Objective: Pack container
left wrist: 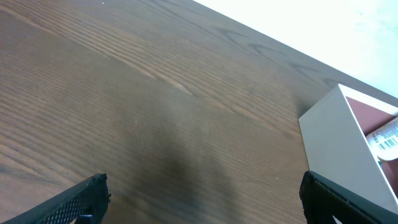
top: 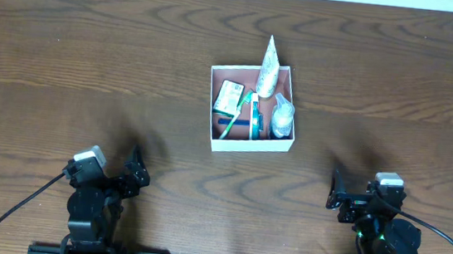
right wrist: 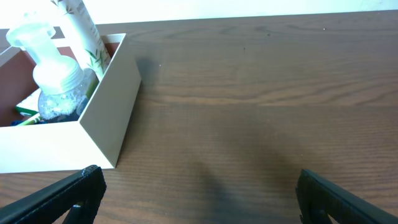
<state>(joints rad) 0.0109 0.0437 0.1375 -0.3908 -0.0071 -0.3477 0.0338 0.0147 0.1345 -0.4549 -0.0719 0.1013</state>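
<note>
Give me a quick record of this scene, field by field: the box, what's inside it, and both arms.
container: mid-table, open top
contents: tube with its tip past the far wall; spray bottle; green-and-white packet; slim green item, perhaps a toothbrush
left tool: open, empty, near edge, apart from the container
right tool: open, empty, near edge, apart from the container
table: dark wood

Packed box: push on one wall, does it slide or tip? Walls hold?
Probably slides: the container is low, wide and flat on the smooth table. Its thin cardboard walls may flex under a push. The tube leans out over the far rim, so it could shift or fall out.
</note>
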